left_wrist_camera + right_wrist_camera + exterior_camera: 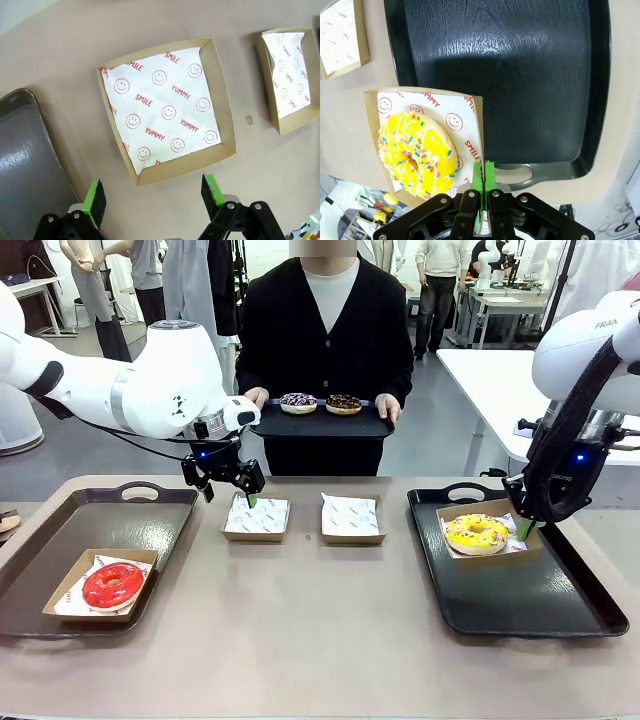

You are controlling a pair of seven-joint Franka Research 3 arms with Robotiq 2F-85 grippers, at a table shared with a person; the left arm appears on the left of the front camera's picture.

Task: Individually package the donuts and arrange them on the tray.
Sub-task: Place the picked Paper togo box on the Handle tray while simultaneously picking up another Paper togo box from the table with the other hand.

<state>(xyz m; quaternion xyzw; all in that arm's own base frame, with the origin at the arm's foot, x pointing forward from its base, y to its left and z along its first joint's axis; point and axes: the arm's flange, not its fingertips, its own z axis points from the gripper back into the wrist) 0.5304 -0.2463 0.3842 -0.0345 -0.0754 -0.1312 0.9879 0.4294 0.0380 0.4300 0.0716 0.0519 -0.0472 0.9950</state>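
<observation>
Front: the left gripper (pixel 230 492) is hovering wide open above an empty box (pixel 256 518), two donuts (pixel 298 401) waiting straight beyond on the person's tray (pixel 320 426); left wrist: that box is lying dead ahead; right wrist: the right gripper (pixel 483 172) is clamping shut on the yellow donut (pixel 417 150)'s carton (pixel 479 127) at the black tray (pixel 520 75)'s corner.

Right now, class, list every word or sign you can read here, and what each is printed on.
"SMILE": red, on the paper liner of the empty box.
"YUMMY": same liner, among smiley faces.
"SMILE": paper in the box of the yellow donut.
"FRAN": cut off, on the right arm.
Front-view liner print: too small.
</observation>
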